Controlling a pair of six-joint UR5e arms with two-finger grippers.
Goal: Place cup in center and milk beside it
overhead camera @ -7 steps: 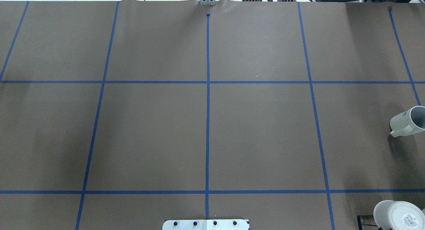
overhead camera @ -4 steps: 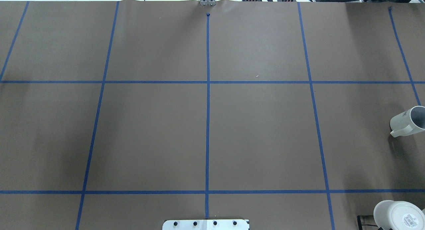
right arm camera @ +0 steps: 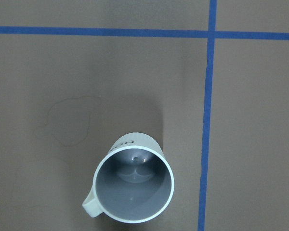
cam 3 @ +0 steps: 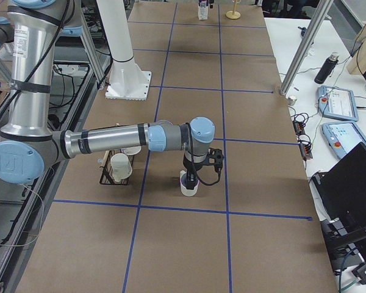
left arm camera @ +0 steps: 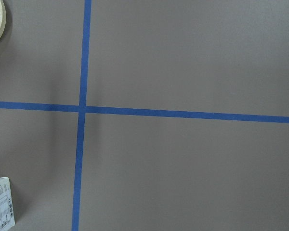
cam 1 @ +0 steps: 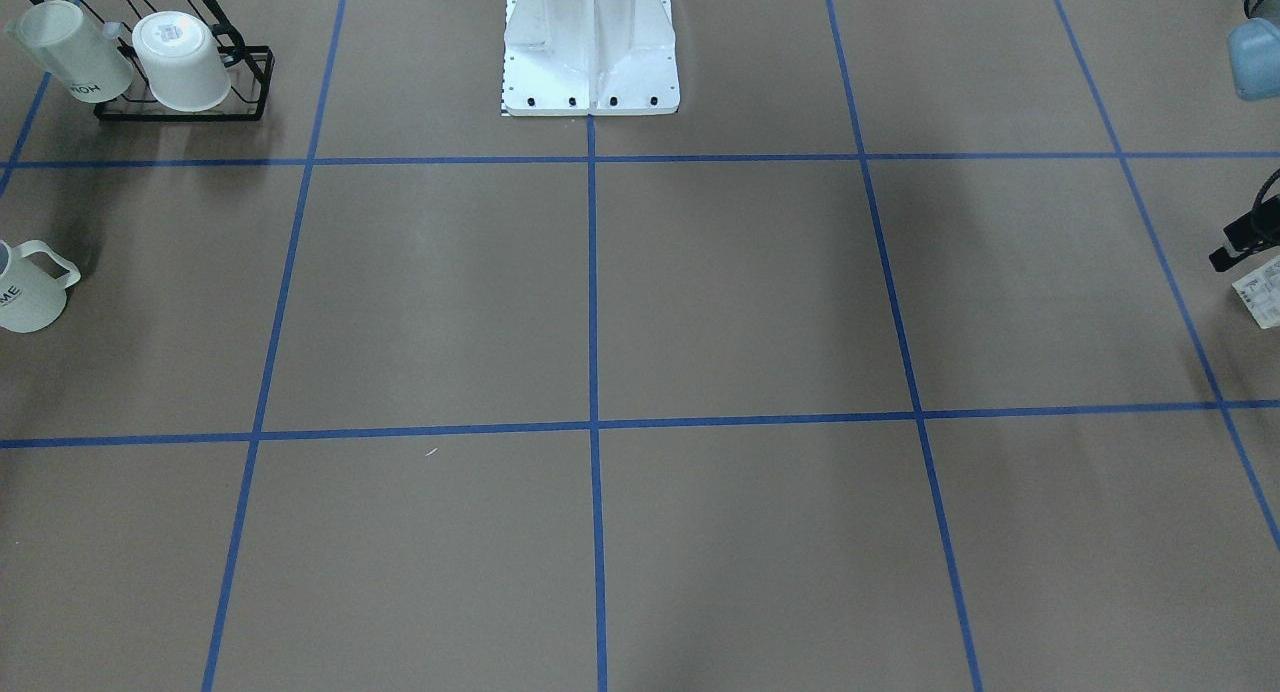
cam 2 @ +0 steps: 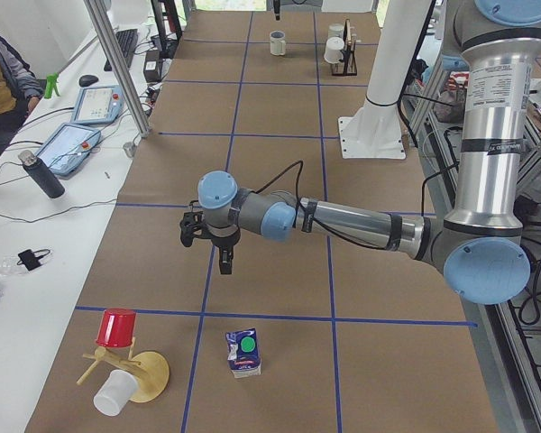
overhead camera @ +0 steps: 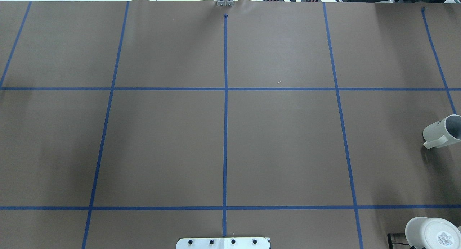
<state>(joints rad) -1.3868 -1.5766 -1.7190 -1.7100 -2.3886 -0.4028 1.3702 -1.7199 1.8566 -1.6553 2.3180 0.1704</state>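
Note:
The cup (overhead camera: 442, 131), a white mug with "HOME" lettering, stands upright at the table's far right edge. It also shows in the front view (cam 1: 30, 292) and at the lower middle of the right wrist view (right arm camera: 135, 185), handle at lower left. My right gripper (cam 3: 192, 177) hangs just above it; it is open. The milk (cam 2: 243, 352), a blue and white carton with a green cap, stands at the table's left end. Its corner shows in the left wrist view (left arm camera: 0, 204). My left gripper (cam 2: 224, 257) hovers above the table short of it; its jaws are open.
A black wire rack (cam 1: 180, 72) with two white mugs stands near the cup, toward the robot. A wooden stand (cam 2: 126, 361) with a red cup and a white cup is beside the milk. The robot base (cam 1: 590, 42) stands at the table's near middle edge.

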